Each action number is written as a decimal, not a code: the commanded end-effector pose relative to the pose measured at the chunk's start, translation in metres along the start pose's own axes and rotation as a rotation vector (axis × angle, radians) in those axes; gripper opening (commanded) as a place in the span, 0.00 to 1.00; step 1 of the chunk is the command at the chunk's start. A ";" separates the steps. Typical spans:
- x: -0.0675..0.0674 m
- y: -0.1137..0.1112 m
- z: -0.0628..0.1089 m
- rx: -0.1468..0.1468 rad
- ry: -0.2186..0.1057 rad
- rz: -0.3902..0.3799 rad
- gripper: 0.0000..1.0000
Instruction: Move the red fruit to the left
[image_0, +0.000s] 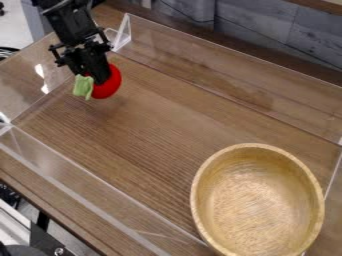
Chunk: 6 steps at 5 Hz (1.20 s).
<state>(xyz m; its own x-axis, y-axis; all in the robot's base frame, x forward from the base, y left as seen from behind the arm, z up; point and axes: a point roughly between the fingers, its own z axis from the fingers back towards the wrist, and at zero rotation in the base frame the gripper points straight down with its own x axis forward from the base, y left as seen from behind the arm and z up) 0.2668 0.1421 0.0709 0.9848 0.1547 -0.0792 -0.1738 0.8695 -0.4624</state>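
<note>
The red fruit is a small red toy with a light green leafy cap, at the upper left of the camera view. My black gripper comes down from above and is shut on the red fruit, its fingers clamped over the top of it. The fruit is at or just above the wooden tabletop; I cannot tell whether it touches.
A large wooden bowl stands at the lower right. Clear acrylic walls ring the wooden surface on the left, front and back. A dark table edge and cables lie at the lower left corner.
</note>
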 end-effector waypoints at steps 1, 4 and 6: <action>0.003 -0.013 0.013 0.048 -0.013 -0.127 0.00; 0.023 -0.021 0.002 0.044 -0.007 -0.101 0.00; 0.026 -0.025 0.003 0.046 0.000 -0.058 1.00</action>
<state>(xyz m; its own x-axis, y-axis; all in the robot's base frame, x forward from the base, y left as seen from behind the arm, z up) 0.2888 0.1225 0.0653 0.9877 0.1065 -0.1144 -0.1472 0.8798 -0.4520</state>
